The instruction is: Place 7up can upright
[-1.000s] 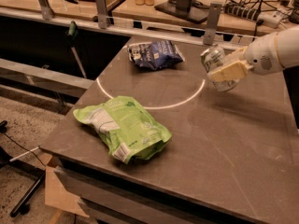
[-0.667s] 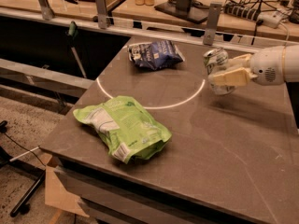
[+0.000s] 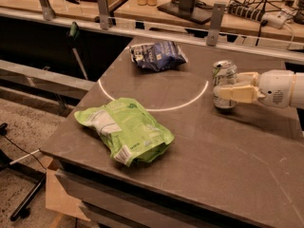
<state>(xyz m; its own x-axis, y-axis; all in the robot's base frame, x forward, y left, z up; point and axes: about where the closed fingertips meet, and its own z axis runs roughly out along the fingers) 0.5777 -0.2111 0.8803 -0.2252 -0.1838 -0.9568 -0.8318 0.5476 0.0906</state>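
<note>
The 7up can point(image 3: 224, 71), silvery with green markings, stands upright on the dark table point(image 3: 228, 165) at the right end of the white arc. My gripper point(image 3: 228, 85) reaches in from the right at can height. Its cream fingers point(image 3: 236, 93) sit on either side of the can's lower body, opening to release it. The can's base rests on the tabletop.
A light-green chip bag point(image 3: 126, 129) lies near the table's front left. A dark-blue chip bag point(image 3: 156, 55) lies at the back middle. A railing with metal posts point(image 3: 215, 17) runs behind the table. The floor drops away at the left edge.
The gripper has lowered the can from a tilted hold above the table down onto the tabletop, where it now stands upright. The bags have not moved.
</note>
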